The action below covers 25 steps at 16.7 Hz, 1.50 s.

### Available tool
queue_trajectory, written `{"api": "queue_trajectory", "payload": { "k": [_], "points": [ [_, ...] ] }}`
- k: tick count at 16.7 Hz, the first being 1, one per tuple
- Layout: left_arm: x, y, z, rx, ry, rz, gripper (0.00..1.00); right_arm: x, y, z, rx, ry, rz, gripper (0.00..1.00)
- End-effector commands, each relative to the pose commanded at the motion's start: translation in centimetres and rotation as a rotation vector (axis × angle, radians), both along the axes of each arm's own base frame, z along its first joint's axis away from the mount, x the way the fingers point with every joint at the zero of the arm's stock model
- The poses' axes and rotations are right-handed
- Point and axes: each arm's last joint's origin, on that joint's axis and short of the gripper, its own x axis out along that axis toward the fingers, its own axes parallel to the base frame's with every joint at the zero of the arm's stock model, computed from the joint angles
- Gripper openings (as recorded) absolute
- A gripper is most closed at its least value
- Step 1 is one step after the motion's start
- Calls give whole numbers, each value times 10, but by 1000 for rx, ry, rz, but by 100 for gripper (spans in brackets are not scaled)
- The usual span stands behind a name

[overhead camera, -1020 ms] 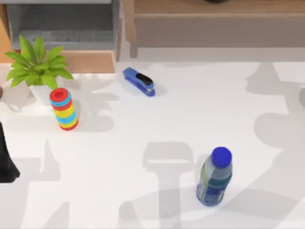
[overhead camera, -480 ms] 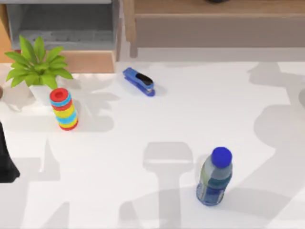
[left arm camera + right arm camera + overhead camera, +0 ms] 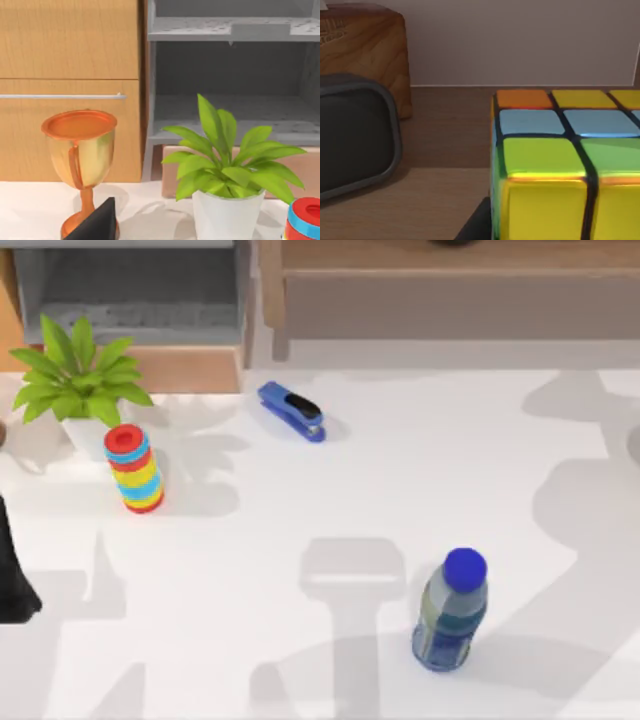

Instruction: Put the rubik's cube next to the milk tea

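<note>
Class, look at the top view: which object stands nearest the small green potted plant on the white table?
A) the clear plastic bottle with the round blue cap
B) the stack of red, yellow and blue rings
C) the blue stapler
B: the stack of red, yellow and blue rings stands just beside the small green potted plant, while the blue stapler and the clear plastic bottle with the round blue cap are farther off.

One milk tea (image 3: 450,615), one rubik's cube (image 3: 565,165), one stapler (image 3: 292,411).

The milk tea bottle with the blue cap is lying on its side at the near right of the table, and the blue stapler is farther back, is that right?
Not quite. In the top view the milk tea bottle stands upright, blue cap on top, not on its side. The rest holds: it is at the near right of the table, and the blue stapler lies farther back.
</note>
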Motion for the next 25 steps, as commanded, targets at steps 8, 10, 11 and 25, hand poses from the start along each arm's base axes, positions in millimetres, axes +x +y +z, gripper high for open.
{"api": "queue_trajectory", "payload": {
  "k": [8, 10, 11, 25],
  "points": [
    [0, 0, 0, 0, 0, 0, 100, 0, 0, 0, 0, 0, 0, 0],
    [0, 0, 0, 0, 0, 0, 100, 0, 0, 0, 0, 0, 0, 0],
    [0, 0, 0, 0, 0, 0, 100, 0, 0, 0, 0, 0, 0, 0],
    [0, 0, 0, 0, 0, 0, 100, -1, -1, 10, 2, 1, -2, 0]
  ]
}}
